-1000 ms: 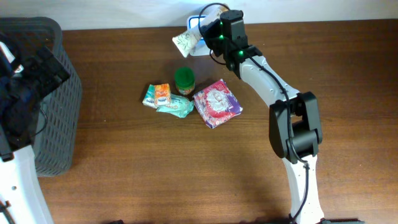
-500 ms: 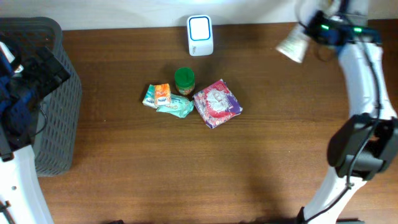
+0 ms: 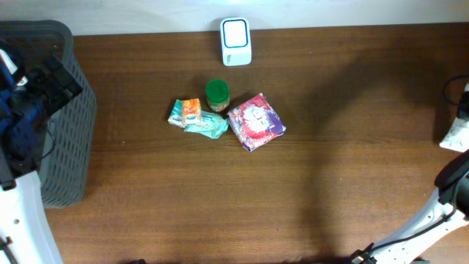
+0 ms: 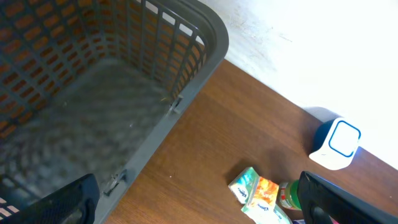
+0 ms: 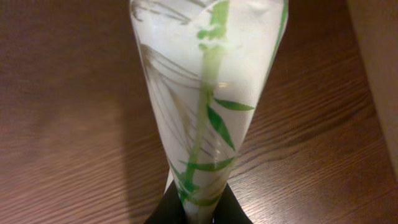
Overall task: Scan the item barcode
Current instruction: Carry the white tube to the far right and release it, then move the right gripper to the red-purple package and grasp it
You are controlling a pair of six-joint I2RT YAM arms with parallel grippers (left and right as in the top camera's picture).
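Right gripper is pinched shut on the narrow end of the pouch, which is white film with a green leaf print. The rest of the pouch hangs free of the fingers. In the overhead view the pouch sits at the far right table edge, well apart from the scanner at the back edge. Left gripper is wide open and holds nothing, above the basket.

Risks from here:
- The grip takes one thin end only. A quick swing could pull the slick film out, and at this spot a drop may go off the table.
- No barcode shows in the wrist view, so I cannot tell which face carries it. The wrong face could end up toward the scanner.
- The film is curved and glossy. A bowed or creased code may not read.
- On a low path to the scanner, the loose end could brush the jar and tip it.
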